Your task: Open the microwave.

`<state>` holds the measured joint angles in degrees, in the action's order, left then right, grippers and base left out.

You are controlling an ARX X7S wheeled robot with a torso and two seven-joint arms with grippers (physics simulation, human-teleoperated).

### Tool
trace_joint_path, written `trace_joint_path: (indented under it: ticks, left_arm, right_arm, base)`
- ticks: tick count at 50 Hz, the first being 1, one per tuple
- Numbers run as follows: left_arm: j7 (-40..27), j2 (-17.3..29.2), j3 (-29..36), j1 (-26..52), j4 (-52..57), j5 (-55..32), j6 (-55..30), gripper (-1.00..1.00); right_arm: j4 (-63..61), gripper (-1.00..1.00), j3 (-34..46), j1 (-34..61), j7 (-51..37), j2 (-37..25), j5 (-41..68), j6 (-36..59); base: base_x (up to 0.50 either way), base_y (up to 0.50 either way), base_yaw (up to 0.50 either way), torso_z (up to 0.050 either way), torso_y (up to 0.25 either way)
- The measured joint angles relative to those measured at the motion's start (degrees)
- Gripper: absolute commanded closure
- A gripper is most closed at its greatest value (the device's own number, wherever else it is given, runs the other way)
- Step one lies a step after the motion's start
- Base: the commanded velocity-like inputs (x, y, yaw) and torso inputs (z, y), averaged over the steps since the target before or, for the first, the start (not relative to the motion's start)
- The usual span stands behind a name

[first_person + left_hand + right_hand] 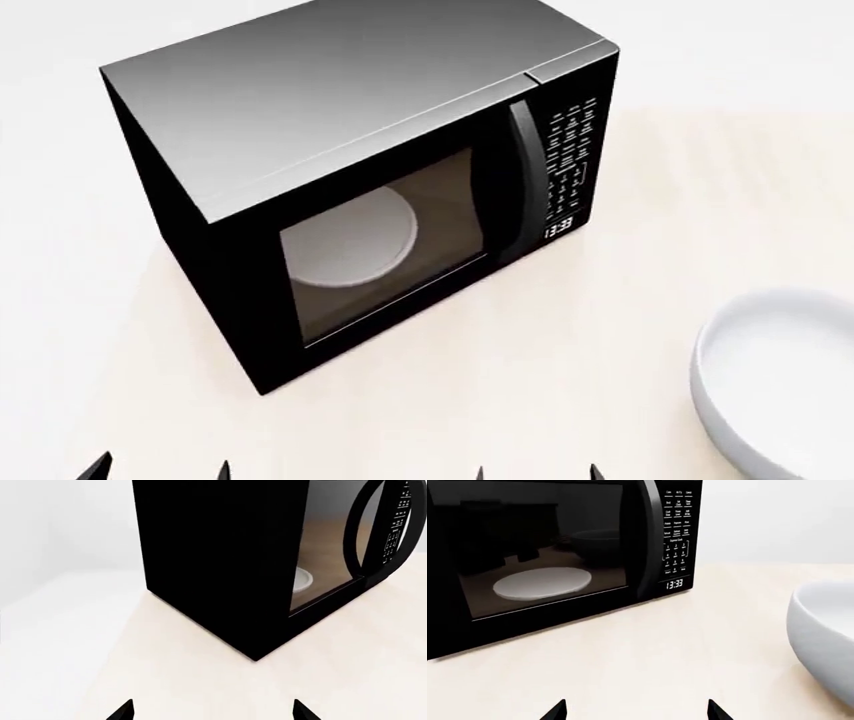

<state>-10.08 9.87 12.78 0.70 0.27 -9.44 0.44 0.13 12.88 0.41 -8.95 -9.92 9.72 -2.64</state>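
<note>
The black microwave (360,190) with a grey metallic top stands on a pale counter, its door shut. Its vertical black handle (525,180) sits beside the white-marked keypad (571,150) and the clock (561,226). The white turntable (350,240) shows through the glass. In the head view my left gripper (158,472) and right gripper (537,474) sit at the near edge, both open, empty and well short of the microwave. The left wrist view shows the microwave's black side (213,560) and handle (357,535) beyond the left gripper (213,711). The right wrist view shows the door (540,550) and handle (650,540) beyond the right gripper (637,711).
A large white bowl (781,385) stands on the counter (574,370) to the right of the microwave, near my right gripper; it also shows in the right wrist view (824,635). Pale wall lies behind the microwave.
</note>
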Motion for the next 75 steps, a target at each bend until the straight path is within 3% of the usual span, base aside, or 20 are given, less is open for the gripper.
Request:
trace_joint_path:
  ticks: [26,35,43,57,75]
  left_arm:
    - [-0.79,0.56,0.57,0.3,-0.15,-1.0,0.12,-1.0]
    - [-1.14,0.71,0.57,0.43,-0.41,-1.42,0.28,-1.0]
    - [-1.38,0.82,0.69,0.6,-0.68,-1.7,0.4,-1.0]
    - [-1.79,1.09,1.0,0.75,-0.83,-2.09,0.5,-1.0]
    - [-2.22,1.44,1.38,0.84,-0.81,-2.71,0.57,-1.0]
  right_arm:
    - [-2.61,-1.0,0.23,0.04,-1.0,-0.71,2.2,1.74]
    - [-15.97,-1.0,-6.52,11.18,4.94,2.89,0.52,23.95]
    - [-20.93,-1.0,-9.48,16.97,7.8,4.5,-0.52,35.72]
    - [-22.29,-1.0,-10.59,24.65,9.85,4.38,0.26,45.65]
    - [-16.72,-1.0,-8.77,34.69,12.56,1.59,1.31,51.45]
  base:
    - [0.0,0.0,0.0,0.0,-0.06]
    - [0.0,0.0,0.0,0.0,0.0]
    - [0.0,0.0,0.0,0.0,0.0]
    - [0.0,0.0,0.0,0.0,0.0]
    - [0.0,0.0,0.0,0.0,0.0]
